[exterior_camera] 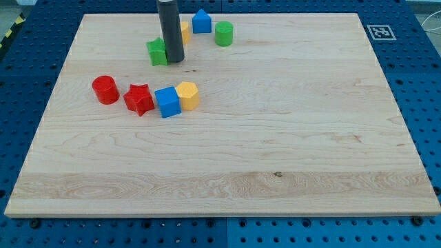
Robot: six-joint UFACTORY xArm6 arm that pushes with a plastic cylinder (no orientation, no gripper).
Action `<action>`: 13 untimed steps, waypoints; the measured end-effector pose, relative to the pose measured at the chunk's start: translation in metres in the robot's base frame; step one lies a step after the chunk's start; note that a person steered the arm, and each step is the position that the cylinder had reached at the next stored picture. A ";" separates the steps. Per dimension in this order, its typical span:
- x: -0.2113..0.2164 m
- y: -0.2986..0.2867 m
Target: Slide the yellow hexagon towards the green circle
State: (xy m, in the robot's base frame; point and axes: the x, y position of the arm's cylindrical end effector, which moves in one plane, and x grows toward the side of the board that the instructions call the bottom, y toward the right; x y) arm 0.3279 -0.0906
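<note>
The yellow hexagon [187, 95] sits left of the board's middle, touching a blue cube [167, 102] on its left. The green circle [223, 33] stands near the view's top, right of a blue house-shaped block [201, 21]. My tip [174, 60] rests on the board just right of a green star-shaped block [158, 52], above the yellow hexagon and left of the green circle. The rod partly hides a second yellow block [185, 31] behind it.
A red star [139, 99] stands just left of the blue cube, and a red cylinder [105, 90] stands further left. The wooden board [275, 138] lies on a blue perforated table. A marker tag [378, 31] sits at the board's top right corner.
</note>
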 end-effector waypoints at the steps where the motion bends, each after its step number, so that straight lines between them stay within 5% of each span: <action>1: 0.002 0.000; 5: 0.110 0.003; 7: 0.130 0.018; 13: 0.117 0.136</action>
State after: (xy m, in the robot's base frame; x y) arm 0.4447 0.0457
